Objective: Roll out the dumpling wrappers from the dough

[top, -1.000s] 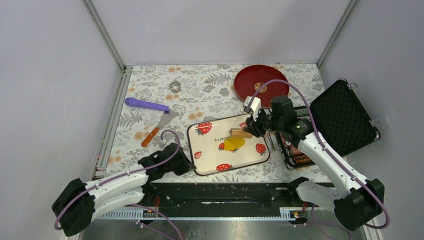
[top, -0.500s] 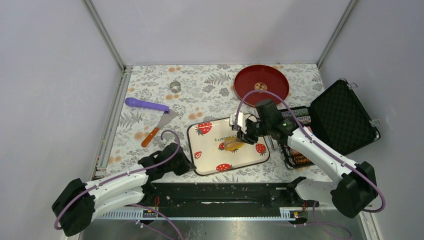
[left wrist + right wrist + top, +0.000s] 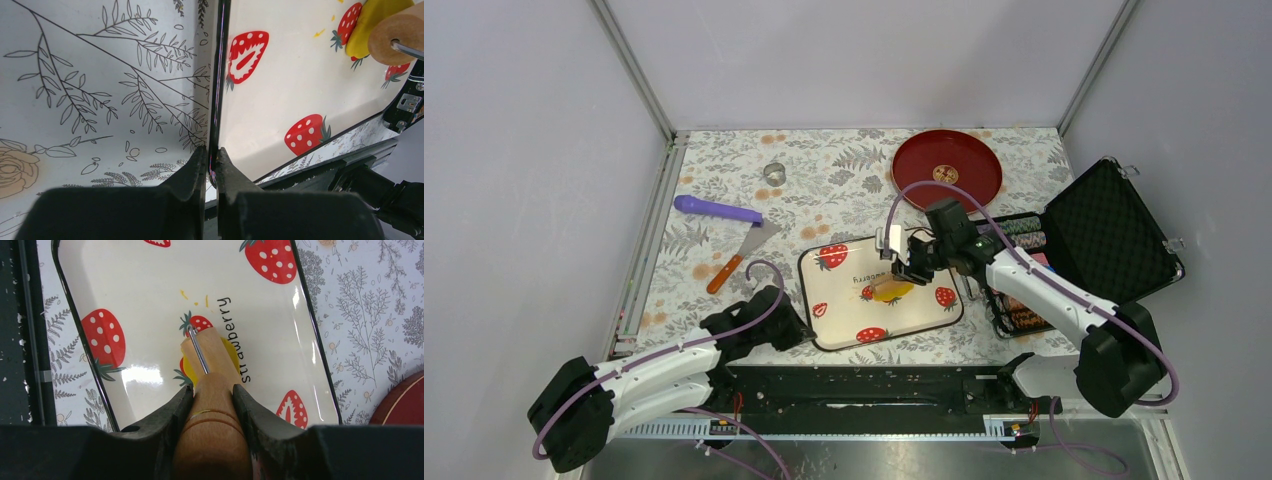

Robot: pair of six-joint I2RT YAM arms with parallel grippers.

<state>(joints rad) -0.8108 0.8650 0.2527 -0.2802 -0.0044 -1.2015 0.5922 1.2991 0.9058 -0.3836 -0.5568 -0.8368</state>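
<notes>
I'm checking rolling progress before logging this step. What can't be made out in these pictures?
- Outline of the dough: right wrist view, the roller in the right hand covers most of it.
- Thickness of the dough: top view, too small.
- Small spot on the red plate: top view, too small to identify.
- Contents of the case: top view, partly behind the right arm.

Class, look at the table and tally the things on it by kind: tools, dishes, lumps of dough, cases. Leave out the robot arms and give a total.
Tools: 4 (purple stick, spatula, metal ring, wooden roller)
Dishes: 2 (red plate, strawberry tray)
Lumps of dough: 1
Cases: 1 (black case)
Total: 8
</notes>
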